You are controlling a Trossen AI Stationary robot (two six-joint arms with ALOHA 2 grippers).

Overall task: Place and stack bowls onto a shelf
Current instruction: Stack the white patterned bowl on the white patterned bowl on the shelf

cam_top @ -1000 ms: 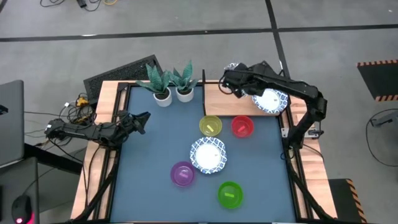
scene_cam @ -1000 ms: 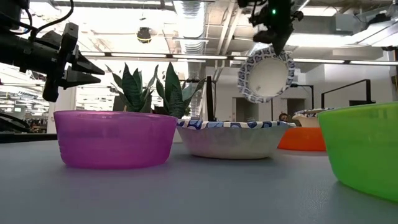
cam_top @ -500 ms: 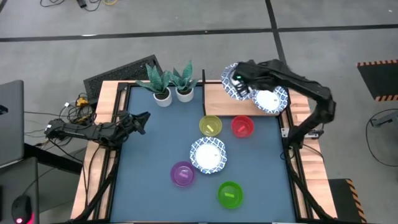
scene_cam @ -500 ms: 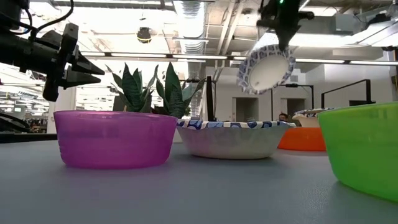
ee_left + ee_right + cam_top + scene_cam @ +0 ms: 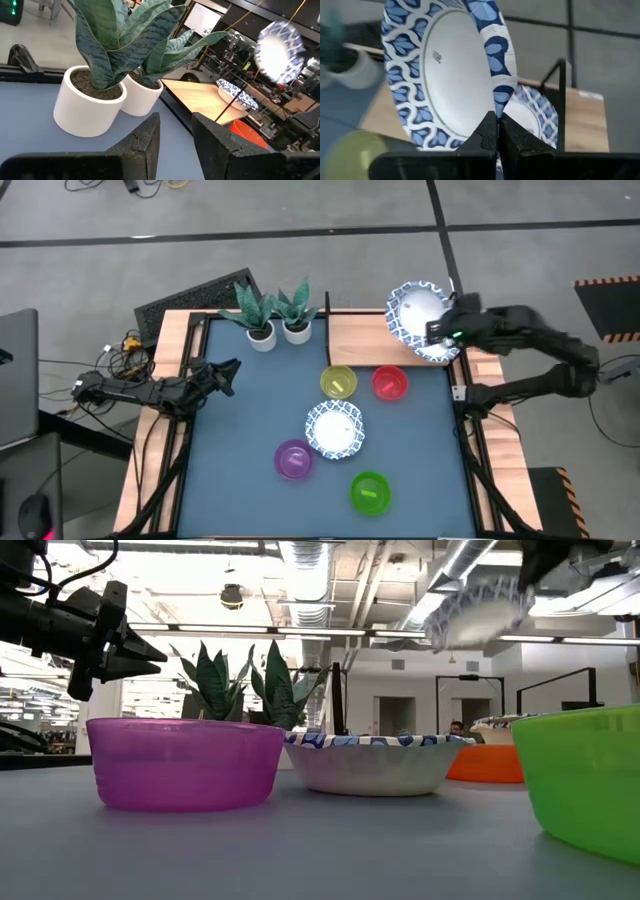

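Observation:
My right gripper (image 5: 442,333) hangs over the right end of the light wooden shelf (image 5: 358,340), shut on a white bowl with a blue patterned rim (image 5: 415,314). A second such bowl (image 5: 447,350) sits on the shelf under it, also seen in the right wrist view (image 5: 536,116). A third patterned bowl (image 5: 335,428) stands on the table with the yellow (image 5: 338,382), red (image 5: 389,383), purple (image 5: 293,459) and green (image 5: 370,491) bowls. My left gripper (image 5: 230,369) waits open near the table's left edge. My right gripper pinches the patterned bowl's rim (image 5: 498,98) between its two fingers, one on the inner face and one on the outer. The fingers reach in angled downward from the table's right side. The bowl is lifted clear and tilted, its white inside showing from above.
Two white plant pots (image 5: 262,336) (image 5: 297,331) stand at the table's far edge, just left of the shelf's black frame post (image 5: 328,308). The shelf's left half is bare board. Blue-grey tabletop (image 5: 240,430) lies open left of the bowls.
My right gripper has swung toward the table's right edge and risen, carrying the patterned bowl from over the shelf's left part to above the bowl on its right end. The bowl has turned from hanging nearly edge-on to facing more upward.

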